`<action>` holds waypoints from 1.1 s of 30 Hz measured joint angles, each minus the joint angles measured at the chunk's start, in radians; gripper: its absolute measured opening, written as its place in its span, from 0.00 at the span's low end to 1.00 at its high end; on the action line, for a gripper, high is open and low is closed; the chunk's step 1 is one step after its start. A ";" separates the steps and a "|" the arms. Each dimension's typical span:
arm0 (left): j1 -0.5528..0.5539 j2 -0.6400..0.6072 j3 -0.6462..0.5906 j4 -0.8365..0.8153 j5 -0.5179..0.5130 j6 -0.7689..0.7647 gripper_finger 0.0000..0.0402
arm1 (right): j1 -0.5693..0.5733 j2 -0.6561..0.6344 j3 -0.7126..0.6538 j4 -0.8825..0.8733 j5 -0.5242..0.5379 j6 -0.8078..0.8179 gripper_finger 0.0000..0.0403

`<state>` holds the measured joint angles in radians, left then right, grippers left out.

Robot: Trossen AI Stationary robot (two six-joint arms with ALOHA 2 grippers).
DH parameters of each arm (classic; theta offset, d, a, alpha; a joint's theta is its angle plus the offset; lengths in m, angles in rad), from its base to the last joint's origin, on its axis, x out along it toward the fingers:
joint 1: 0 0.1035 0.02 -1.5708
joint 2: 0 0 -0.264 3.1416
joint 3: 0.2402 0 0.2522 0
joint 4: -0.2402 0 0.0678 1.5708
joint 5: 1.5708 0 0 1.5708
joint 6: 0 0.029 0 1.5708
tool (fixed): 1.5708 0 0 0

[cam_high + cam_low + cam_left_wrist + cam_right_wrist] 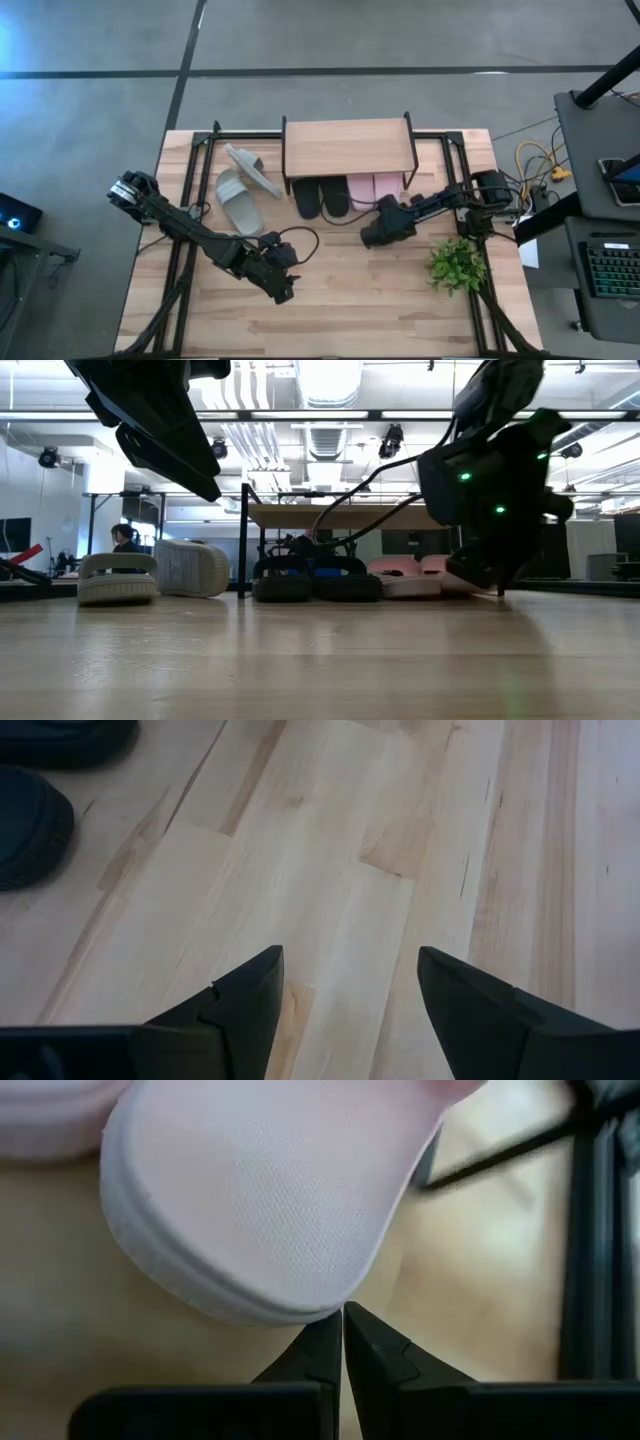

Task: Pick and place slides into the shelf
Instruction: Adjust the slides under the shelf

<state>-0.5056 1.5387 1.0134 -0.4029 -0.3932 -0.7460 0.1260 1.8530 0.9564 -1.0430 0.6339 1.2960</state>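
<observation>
The shelf (345,148) stands at the table's far middle. Under it, heels toward me, lie two black slides (320,198) and two pale pink slides (373,187). Left of the shelf, one light grey slide (240,203) lies flat and the other (252,170) stands on its edge, its sole (192,568) facing the low view. My right gripper (343,1318) is shut, just in front of the right pink slide (270,1190). My left gripper (350,970) is open over bare wood at the near middle (284,290). The black slides' heels (30,825) show ahead of it. My right gripper's shut fingertips (330,1330) meet the rounded heel end (300,1312) of the right pink slide at its sole rim. They come from the near side, slanting down. The slide lies flat on the table, its toe end under the shelf.
A small green plant (458,263) stands at the near right, close to the right arm. Black frame rails (190,190) run along both table sides. A person (125,540) sits far off in the room. Open wood lies between the grippers.
</observation>
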 joint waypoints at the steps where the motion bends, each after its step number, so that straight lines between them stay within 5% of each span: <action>1: 0.000 0.000 0.000 0.000 0.000 0.001 0.54 | -0.015 0.000 0.002 0.001 0.014 -0.006 0.02; 6: 0.000 0.000 -0.001 0.000 0.000 0.002 0.54 | -0.046 -0.005 0.012 -0.003 0.001 0.012 0.02; 12: 0.000 -0.001 0.000 -0.011 0.024 0.000 0.54 | 0.062 -0.024 0.031 0.013 -0.107 0.148 0.02; 18: -0.005 -0.051 -0.005 -0.216 0.016 -0.103 0.54 | 0.173 -0.024 0.081 0.296 -0.135 0.080 0.02; 23: -0.014 -0.135 -0.006 -0.330 -0.053 -0.148 0.54 | 0.075 0.014 0.089 0.291 -0.076 0.094 0.02; 33: -0.020 -0.225 -0.006 -0.353 -0.099 -0.167 0.54 | -0.103 0.020 0.094 0.414 -0.079 -0.136 0.02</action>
<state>-0.5259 1.3132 1.0069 -0.7559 -0.4927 -0.9127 0.0232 1.8734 1.0499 -0.6294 0.5548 1.1598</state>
